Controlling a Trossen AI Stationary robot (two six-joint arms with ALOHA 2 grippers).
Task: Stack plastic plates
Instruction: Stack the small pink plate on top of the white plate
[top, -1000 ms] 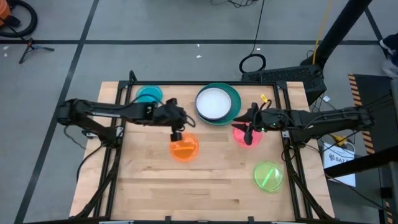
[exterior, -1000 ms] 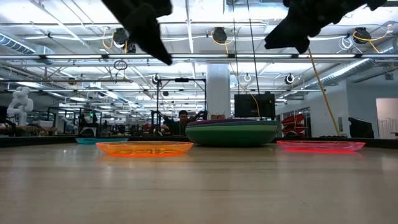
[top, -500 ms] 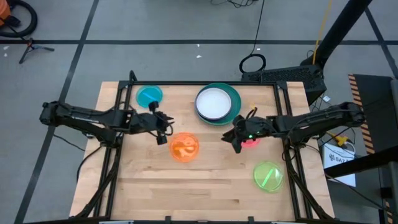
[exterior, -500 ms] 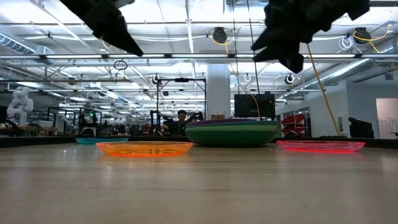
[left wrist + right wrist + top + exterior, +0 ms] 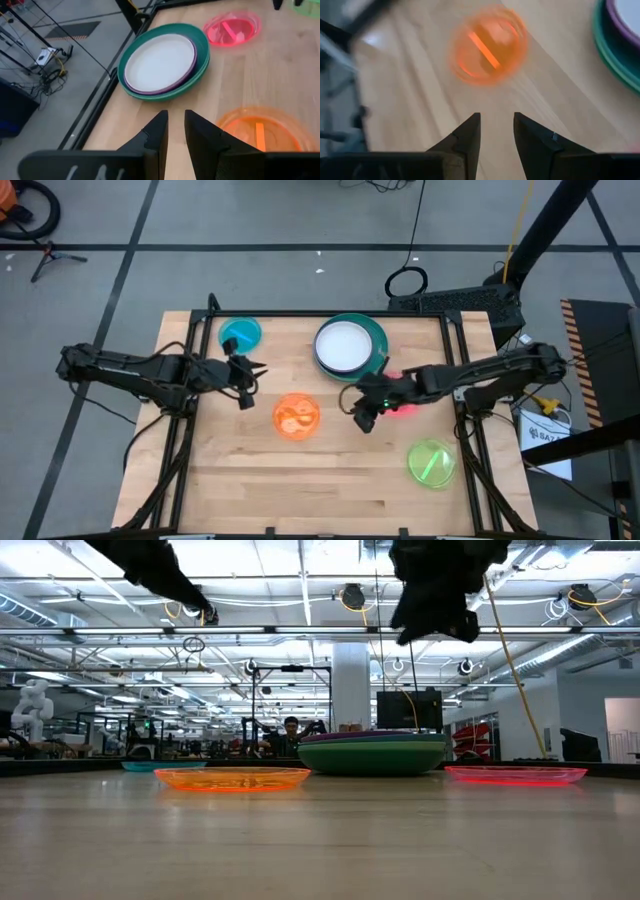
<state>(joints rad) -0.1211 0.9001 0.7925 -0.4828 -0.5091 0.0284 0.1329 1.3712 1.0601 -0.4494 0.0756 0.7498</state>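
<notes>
A white plate lies on a purple one in a large green plate at the table's far middle. An orange plate lies flat at the centre. A pink plate shows partly under my right arm. A lime plate sits near right and a blue one far left. My left gripper hangs left of the orange plate, narrowly open and empty. My right gripper hangs open and empty, right of the orange plate and high above the table.
Black frame rails run along the table's left and right edges. Bare wood lies along the near half of the table. In the low view, both grippers hang well above the plates.
My left gripper has drawn back from above the orange plate toward the table's left edge. My right gripper has gone from above the pink plate toward the orange plate, rolling as it went. No plate has moved.
</notes>
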